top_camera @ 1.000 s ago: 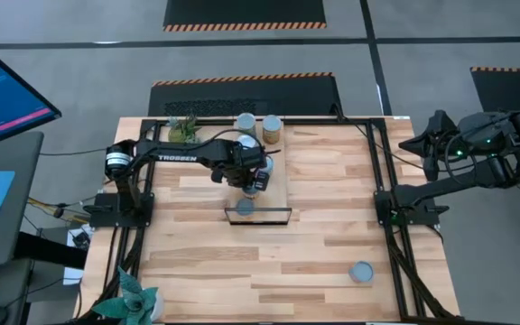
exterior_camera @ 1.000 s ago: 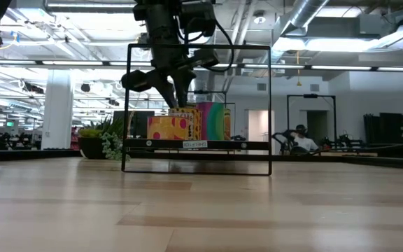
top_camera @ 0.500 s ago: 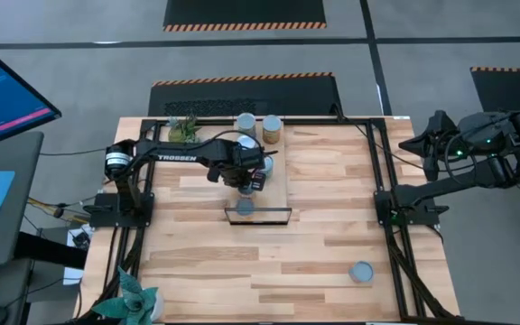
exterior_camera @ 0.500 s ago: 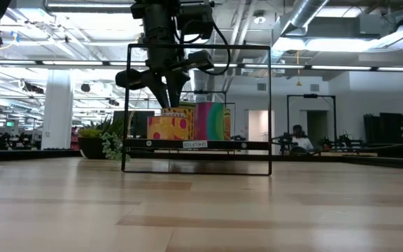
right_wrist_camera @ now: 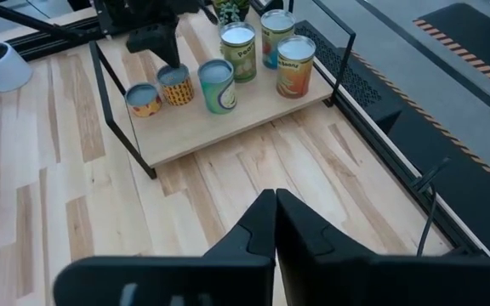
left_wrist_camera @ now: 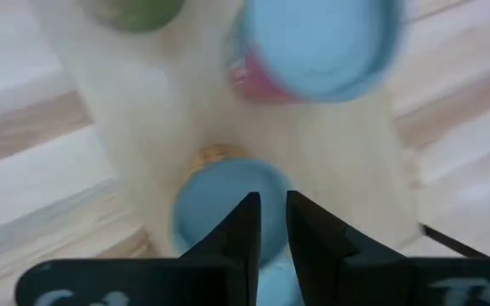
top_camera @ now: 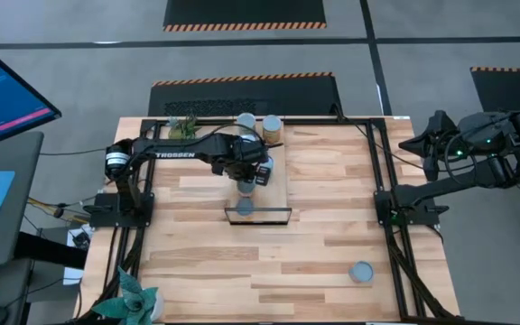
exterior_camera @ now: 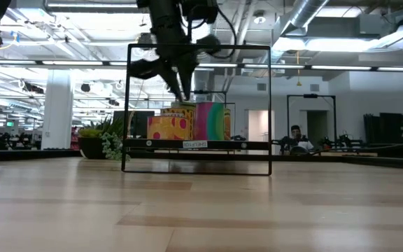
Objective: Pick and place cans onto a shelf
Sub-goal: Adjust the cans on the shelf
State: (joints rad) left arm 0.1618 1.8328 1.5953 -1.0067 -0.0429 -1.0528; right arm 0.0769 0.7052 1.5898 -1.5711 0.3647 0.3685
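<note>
**Item: cans.** Small cylindrical tins with shiny silver-blue round tops and tan, yellow or pink labelled sides.

**Location:**
- Several cans (right_wrist_camera: 217, 85) stand upright in a loose cluster on the long light-wood shelf (right_wrist_camera: 228, 127) with the black frame.
- I see one lone can (top_camera: 361, 272) upright on the slatted wooden desk (top_camera: 332, 235), well apart from the shelf and nearer the right arm.

**Handling, as I judge it:**
- The walls are rigid metal and the tins look light to moderate in weight.
- The labels look smooth, so a can may slip under a weak pinch.
- The tins should not be fragile, but the taller ones could tip if nudged.
- I would grip across the side wall at mid-height, straight from above, and keep off the rim.

**Left end effector (left_wrist_camera: 266, 242):** It hangs over the shelf, directly above a short yellow-labelled can (left_wrist_camera: 219, 204). Its fingers are drawn nearly together with nothing between them.

**Right end effector (right_wrist_camera: 270, 212):** It is parked beyond the desk's right edge, with its fingers closed and empty.

**Pending:** The lone can on the desk is not yet shelved.
</note>
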